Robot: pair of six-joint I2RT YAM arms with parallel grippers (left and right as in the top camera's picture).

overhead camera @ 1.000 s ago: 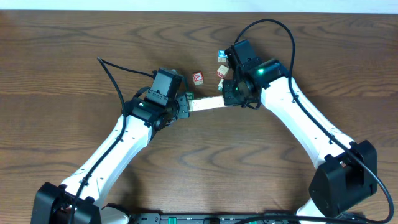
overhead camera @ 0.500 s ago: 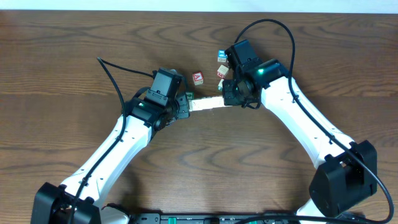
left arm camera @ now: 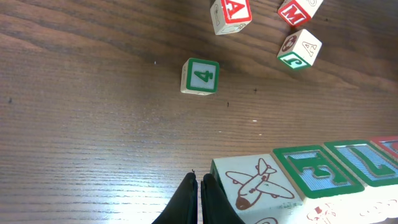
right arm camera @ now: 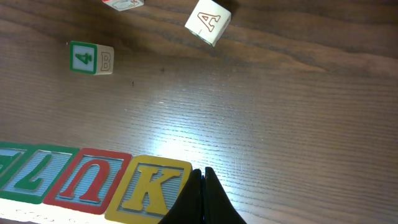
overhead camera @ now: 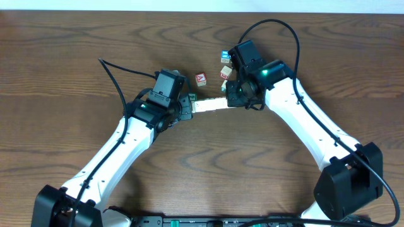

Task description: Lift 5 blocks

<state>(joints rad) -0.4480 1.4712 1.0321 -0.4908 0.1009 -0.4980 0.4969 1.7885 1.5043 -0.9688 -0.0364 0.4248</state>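
Left gripper (left arm camera: pixel 199 180) and right gripper (right arm camera: pixel 204 173), both closed, are squeezing the cream blocks (overhead camera: pixel 208 105) end-to-end between them; coloured-edged letter faces showing.

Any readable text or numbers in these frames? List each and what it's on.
"4": green-framed loose block
"B": side face of that block
"A": red-lettered block
"M": red block at the top edge
"A": tilted block
"U": red-framed row block
"K": yellow-framed row block
Letters on the green-framed row blocks: ambiguous.
Overhead view: too small to read.

Even light, glare on tabletop (right arm camera: pixel 186 134).
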